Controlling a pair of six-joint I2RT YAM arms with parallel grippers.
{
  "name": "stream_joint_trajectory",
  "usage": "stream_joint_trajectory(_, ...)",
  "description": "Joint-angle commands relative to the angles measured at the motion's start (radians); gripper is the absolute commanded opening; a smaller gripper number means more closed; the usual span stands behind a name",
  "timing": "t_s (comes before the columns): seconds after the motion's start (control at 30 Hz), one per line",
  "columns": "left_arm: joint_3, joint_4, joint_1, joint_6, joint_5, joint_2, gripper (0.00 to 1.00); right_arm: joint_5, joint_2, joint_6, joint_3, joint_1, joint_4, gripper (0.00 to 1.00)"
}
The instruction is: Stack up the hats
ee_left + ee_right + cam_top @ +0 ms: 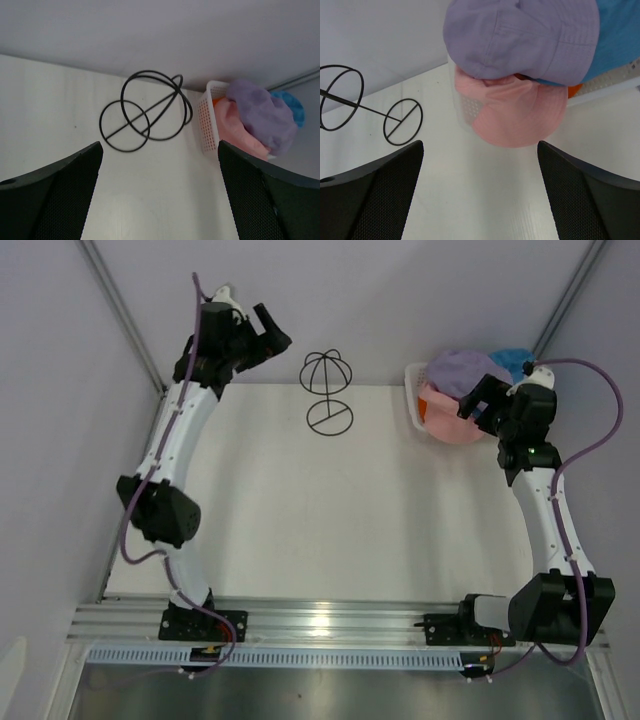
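I have both arms up and both pincers spread wide, with only air between the fingers.

My left gripper (274,330) sits high at the far left corner, above the table (330,520), aimed toward the stand (328,392). The stand is upright at the far middle of the table, well apart from this gripper.

My right gripper (477,397) hangs at the far right, just beside the hats. From the top view I cannot tell whether it touches them, and in its wrist view its fingers (375,195) frame bare table below the pile.

All four hats are heaped in the basket (413,400) at the far right corner. The lavender hat (458,370) lies on top. The pink hat (445,422) is under it and bulges out over the basket's wall toward the table's middle. The blue hat (513,361) is behind them, toward the corner. Of the orange hat (575,90) I see only a sliver, tucked between the lavender, the pink and the basket's mesh.
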Motion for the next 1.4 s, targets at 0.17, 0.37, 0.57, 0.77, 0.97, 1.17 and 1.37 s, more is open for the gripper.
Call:
stream_joint_trajectory(0.17, 0.39, -0.176, -0.034, -0.065, -0.152, 0.373, 1.0, -0.03, -0.061, 0.002, -0.079, -0.023, 0.083, 0.99)
stream_joint_trajectory(0.37, 0.328, -0.085, -0.039, -0.081, -0.156, 0.412, 0.99, 0.019, -0.083, -0.015, -0.104, -0.034, 0.092, 1.0)
stream_joint_trajectory(0.57, 0.359, -0.052, -0.06, -0.092, -0.102, 0.515, 0.98, 0.039, -0.089, -0.027, -0.104, -0.043, 0.074, 1.0)
stream_joint_trajectory(0.77, 0.357, -0.039, -0.074, -0.077, -0.137, 0.559, 0.98, 0.079, -0.097, -0.039, -0.099, -0.048, 0.057, 1.0)
stream_joint_trajectory(0.97, 0.4, -0.045, -0.085, -0.037, -0.119, 0.613, 0.9, 0.091, -0.123, -0.041, -0.104, -0.049, 0.054, 1.0)
stream_joint_trajectory(1.17, 0.374, -0.111, -0.102, 0.043, -0.162, 0.566, 0.71, 0.111, -0.147, -0.039, -0.12, -0.051, 0.042, 1.0)
stream_joint_trajectory(1.37, 0.322, -0.182, -0.116, 0.054, -0.191, 0.496, 0.58, 0.108, -0.181, -0.025, -0.16, -0.052, 0.049, 1.0)
